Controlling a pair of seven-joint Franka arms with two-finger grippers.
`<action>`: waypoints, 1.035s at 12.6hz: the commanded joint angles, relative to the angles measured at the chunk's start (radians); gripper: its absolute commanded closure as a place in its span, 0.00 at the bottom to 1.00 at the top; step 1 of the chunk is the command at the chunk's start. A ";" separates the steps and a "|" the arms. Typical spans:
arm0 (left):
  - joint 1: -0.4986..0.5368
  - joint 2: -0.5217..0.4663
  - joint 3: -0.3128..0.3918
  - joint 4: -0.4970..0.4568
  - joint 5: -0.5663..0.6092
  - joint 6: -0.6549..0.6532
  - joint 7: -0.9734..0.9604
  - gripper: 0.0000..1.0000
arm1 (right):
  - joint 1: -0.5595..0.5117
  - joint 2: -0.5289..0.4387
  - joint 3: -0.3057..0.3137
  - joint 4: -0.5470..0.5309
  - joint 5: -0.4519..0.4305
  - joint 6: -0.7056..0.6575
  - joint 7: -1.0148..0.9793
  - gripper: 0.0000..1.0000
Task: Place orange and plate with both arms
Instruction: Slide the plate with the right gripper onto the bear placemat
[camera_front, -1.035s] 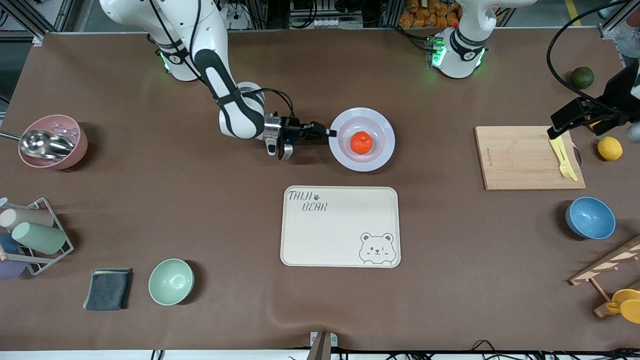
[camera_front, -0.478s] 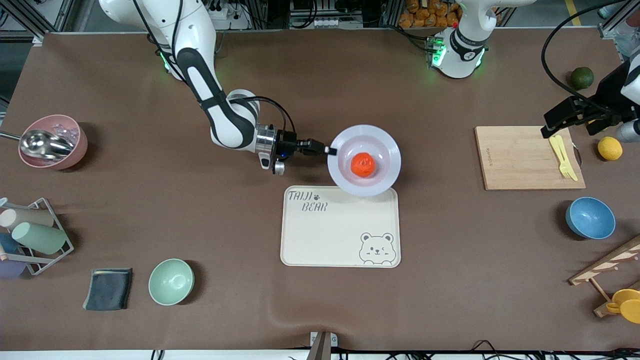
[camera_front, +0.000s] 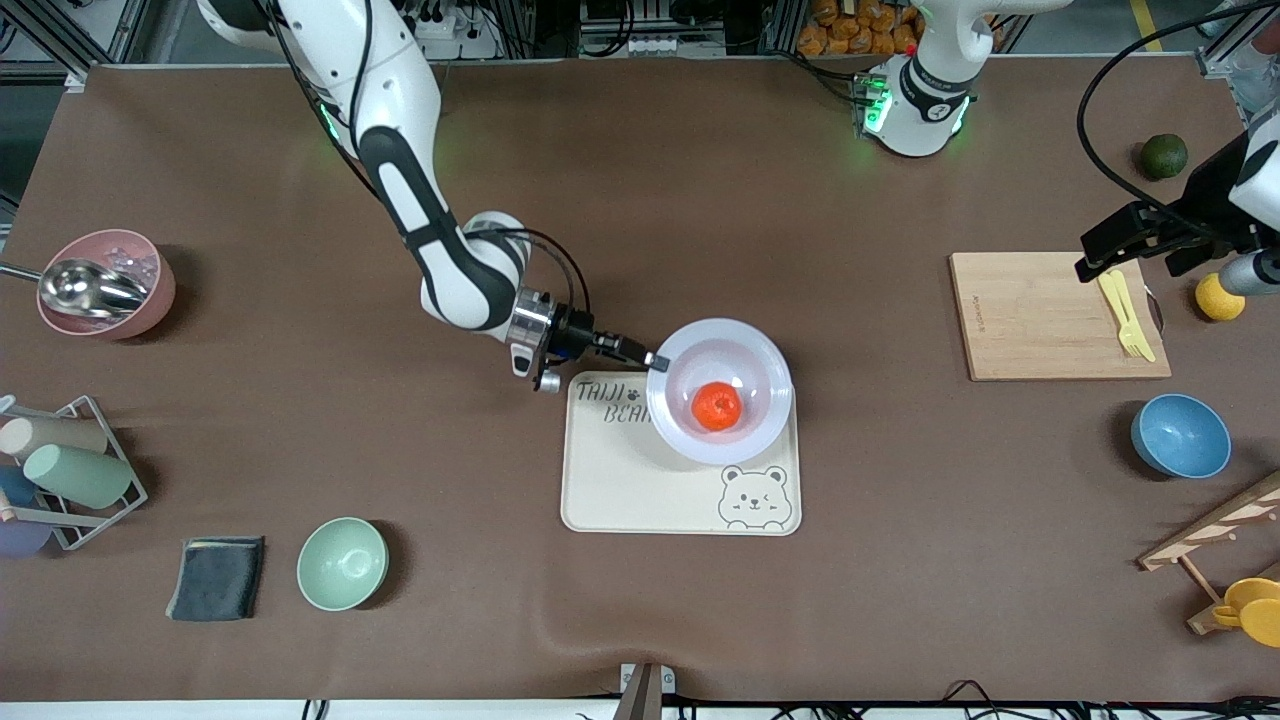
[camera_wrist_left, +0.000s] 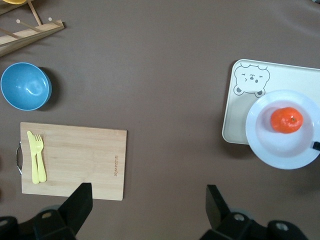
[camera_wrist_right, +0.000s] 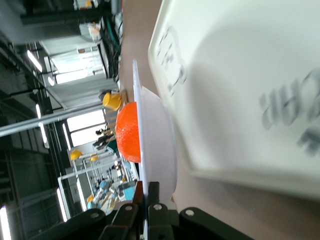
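A: What's the setting?

B: A wide table under a brown cloth, with racks and cables along the edge where the two arm bases stand.

A: And the plate?

B: The plate is up in the air over the bear-printed tray, above the tray edge nearer the bases. The right gripper has its fingers pinched shut on the plate's rim, at the side toward the right arm's end of the table. The right wrist view shows the rim edge-on, running down between the two fingers.

A: The orange?

B: The orange sits in the middle of the plate, well clear of the pinching fingers.

A: The left arm?

B: It waits, with the left gripper spread wide open and holding nothing, over the wooden cutting board at its end of the table. A yellow fork lies on that board.

A: Other containers?

B: A blue bowl nearer the camera than the board, and a green bowl toward the right arm's end; both look bare inside. A pink bowl holds a metal scoop.
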 joint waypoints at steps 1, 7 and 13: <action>0.009 0.002 -0.012 -0.004 -0.010 0.013 0.002 0.00 | -0.063 0.058 0.011 0.063 -0.063 -0.004 0.006 1.00; 0.011 0.004 -0.013 -0.009 -0.021 0.022 0.000 0.00 | -0.058 0.094 0.003 0.089 -0.078 0.045 0.006 1.00; 0.012 0.001 -0.016 -0.007 -0.023 0.021 0.000 0.00 | -0.061 0.106 0.003 0.094 -0.217 0.097 0.097 0.61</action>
